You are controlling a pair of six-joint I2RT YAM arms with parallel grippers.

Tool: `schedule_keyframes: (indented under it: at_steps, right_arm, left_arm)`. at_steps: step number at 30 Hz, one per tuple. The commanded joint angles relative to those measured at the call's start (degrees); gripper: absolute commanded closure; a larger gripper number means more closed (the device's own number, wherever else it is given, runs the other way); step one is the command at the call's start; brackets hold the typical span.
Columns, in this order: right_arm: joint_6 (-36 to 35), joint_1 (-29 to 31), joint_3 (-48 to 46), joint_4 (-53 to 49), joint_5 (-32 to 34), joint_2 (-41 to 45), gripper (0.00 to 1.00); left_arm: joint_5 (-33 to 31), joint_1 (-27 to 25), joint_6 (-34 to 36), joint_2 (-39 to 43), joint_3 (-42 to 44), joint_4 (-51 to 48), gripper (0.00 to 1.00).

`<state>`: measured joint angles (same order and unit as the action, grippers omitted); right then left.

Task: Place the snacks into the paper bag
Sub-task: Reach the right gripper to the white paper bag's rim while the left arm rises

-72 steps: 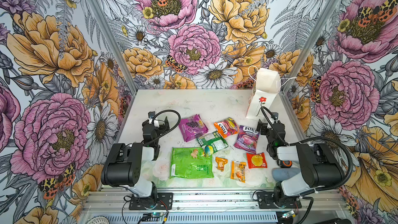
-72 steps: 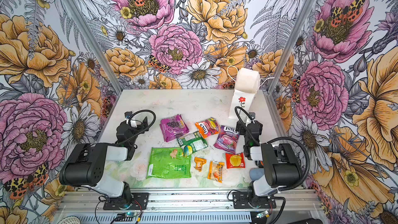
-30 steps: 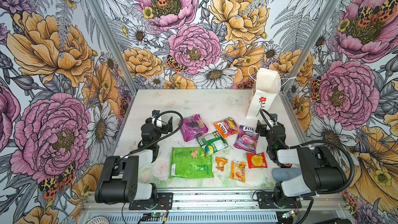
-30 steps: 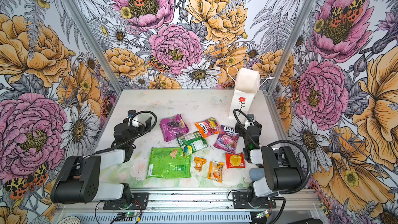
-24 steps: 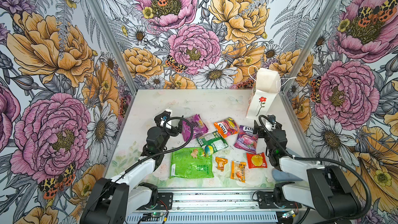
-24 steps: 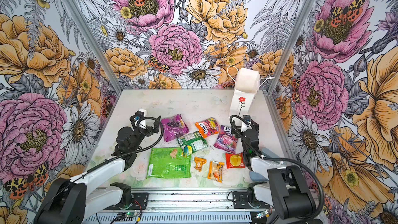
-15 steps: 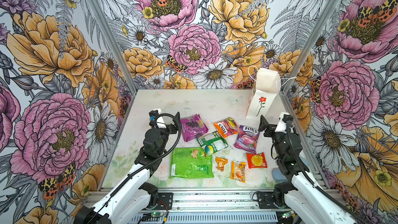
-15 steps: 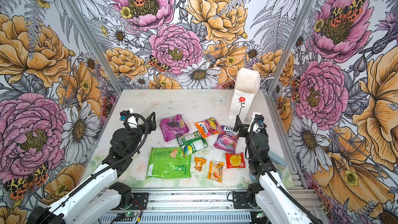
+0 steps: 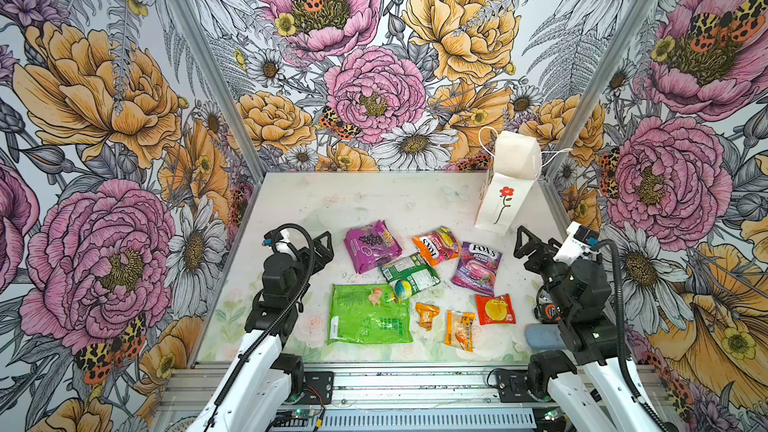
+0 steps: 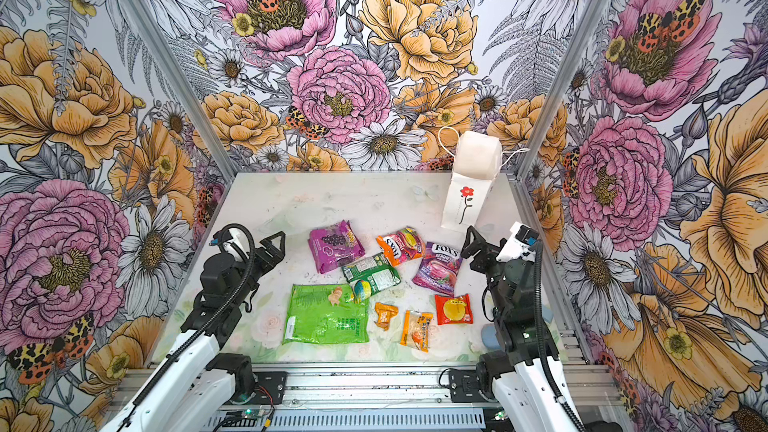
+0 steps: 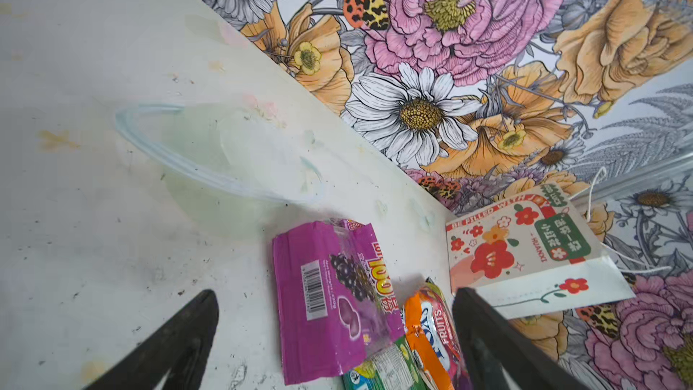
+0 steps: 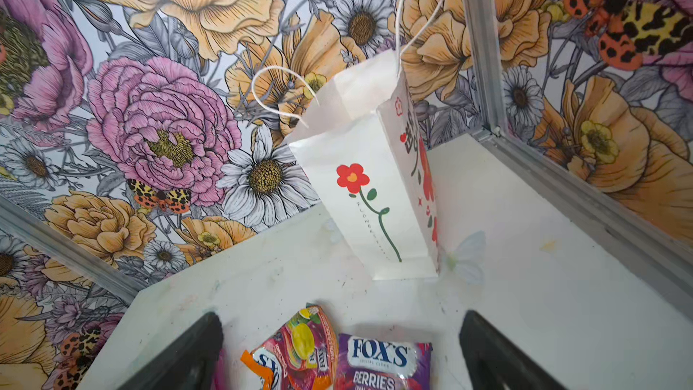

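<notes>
Left claw [image 9: 320,249] was spread wide, empty. Right claw [image 9: 528,246] likewise spread, nothing between fingers. Paper bag [image 9: 505,201] stood upright at worktop [image 9: 374,197] rear right, mouth open. Snacks [image 9: 368,313] all lay loose on worktop, none seen inside bag. Purple grape packet [image 9: 372,246] lay just at 3 o'clock of left claw, long axis near 12–6. Fox's Berries packet [image 9: 477,268] lay at 8 o'clock of right claw, axis 1–7; bag at 11 o'clock. Right arm was nearer bag, likely better for drops.
</notes>
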<state>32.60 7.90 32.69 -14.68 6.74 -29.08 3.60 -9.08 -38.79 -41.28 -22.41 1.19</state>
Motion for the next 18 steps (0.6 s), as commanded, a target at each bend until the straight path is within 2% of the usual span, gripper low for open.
schedule_keyframes:
  at_steps: [1, 4, 7, 11, 14, 18]
  right_arm:
    - [0.1, -0.2, 8.4, -7.8, 0.7, -5.9, 0.00]
    - [-1.1, -0.3, 16.2, -12.7, 4.7, -13.5, 0.00]
    - [-3.4, -0.3, 23.3, -15.6, 9.5, -20.3, 0.00]
    - [-3.8, -2.3, 33.0, -19.0, 13.8, -29.2, 0.00]
    - [-3.9, -4.3, 41.2, -22.4, 13.5, -36.7, 0.00]
    - [-3.6, -7.6, 51.1, -26.5, 10.5, -45.9, 0.01]
  left_arm:
    - [-0.2, -6.9, 5.2, 0.1, -2.3, -3.3, 0.01]
    - [-6.3, -14.7, 9.8, 0.4, -2.7, -4.3, 0.01]
    - [-12.0, -18.9, 14.6, 1.2, -2.9, -6.7, 0.01]
    - [-14.2, -20.6, 17.6, 3.1, -0.3, -6.5, 0.01]
    - [-17.3, -20.7, 18.6, 4.8, 0.4, -7.4, 0.01]
    - [-18.2, -20.9, 19.0, 6.4, 0.7, -7.6, 0.01]
